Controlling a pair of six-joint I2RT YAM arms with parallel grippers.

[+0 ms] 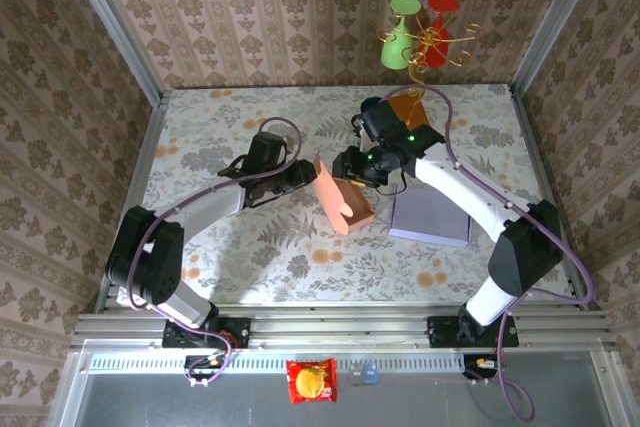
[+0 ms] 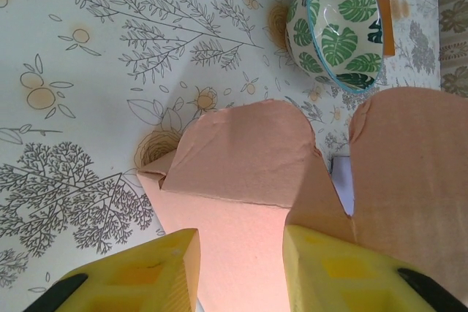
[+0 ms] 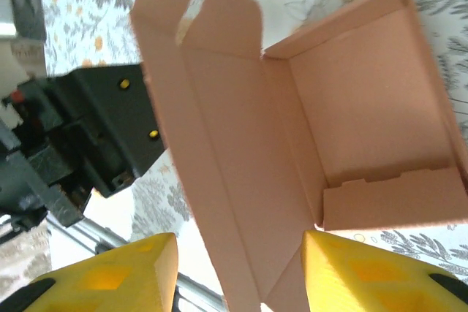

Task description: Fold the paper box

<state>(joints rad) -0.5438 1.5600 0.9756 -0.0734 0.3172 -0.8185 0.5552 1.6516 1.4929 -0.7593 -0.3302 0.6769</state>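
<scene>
The salmon paper box (image 1: 345, 204) stands tilted in the middle of the table, its lid raised towards the left. My left gripper (image 1: 305, 177) meets it from the left. In the left wrist view a box panel (image 2: 241, 173) runs down between the yellow fingers (image 2: 146, 275), and that gripper (image 2: 241, 246) is still partly open. My right gripper (image 1: 352, 169) is at the box's far right side. In the right wrist view the open box tray (image 3: 365, 107) and its lid flaps lie ahead of the gripper (image 3: 241, 246), which is open, with a gap beside the left finger.
A leaf-patterned bowl (image 2: 336, 27) sits on an orange board (image 1: 408, 107) behind the box. A lavender sheet (image 1: 430, 215) lies to the right under the right arm. A stand with green and red cups (image 1: 420, 32) is at the back. A snack packet (image 1: 312, 380) lies below the table edge.
</scene>
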